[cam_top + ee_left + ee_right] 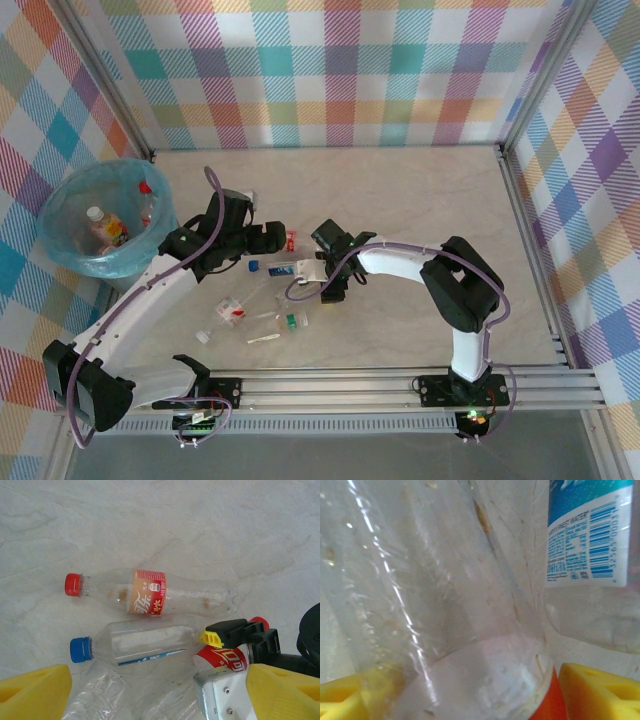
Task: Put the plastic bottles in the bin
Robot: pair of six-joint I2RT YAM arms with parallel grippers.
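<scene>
Several plastic bottles lie mid-table. In the left wrist view a clear red-capped bottle [150,592] with a red-orange label lies beside a clear blue-capped bottle [135,645]. My left gripper [160,692] hovers open above them, over crumpled clear bottles [97,692]; from above it [278,238] sits near the pile's far side. My right gripper [475,695] has its yellow fingers [600,690] against both sides of a clear red-labelled bottle [470,630]; the same gripper [215,661] and label [225,657] appear in the left wrist view. The teal-lined bin [60,245] stands far left and holds bottles [105,228].
Nearer the arms' bases lie a crushed red-labelled bottle [230,312], a green-capped one [290,320] and a small clear one [263,338]. A blue-labelled bottle [585,535] lies right beside the gripped one. Checked walls [340,70] enclose the table; an aluminium rail [400,385] runs along the near edge.
</scene>
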